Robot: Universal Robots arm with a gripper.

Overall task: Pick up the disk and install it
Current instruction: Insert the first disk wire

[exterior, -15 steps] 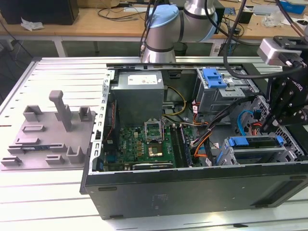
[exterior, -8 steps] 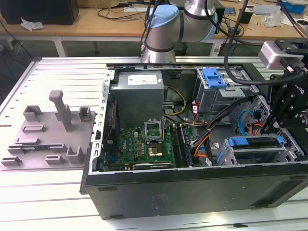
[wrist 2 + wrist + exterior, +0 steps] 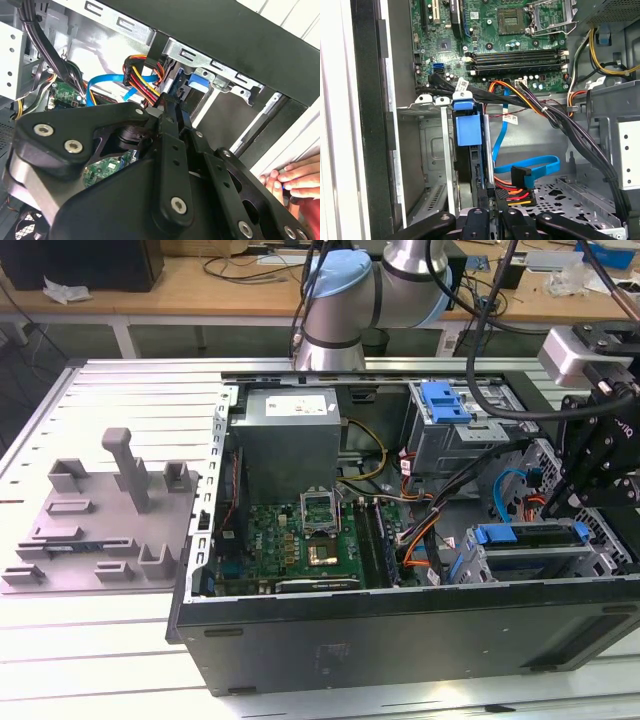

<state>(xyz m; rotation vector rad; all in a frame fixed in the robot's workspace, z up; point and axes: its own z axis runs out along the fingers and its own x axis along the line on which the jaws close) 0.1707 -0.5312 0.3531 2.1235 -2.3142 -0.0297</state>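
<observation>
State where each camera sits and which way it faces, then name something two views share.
Exterior view: beside the table, looking down into the open computer case; the arm stands behind it.
First wrist view: on the wrist, looking along the gripper, past the disk, toward the motherboard.
Second wrist view: on the wrist, looking over the gripper's body toward the case wall and a person's fingers.
Shared: both wrist views show the disk and blue cable.

Downward-pointing hand (image 3: 493,214), pinched closed
</observation>
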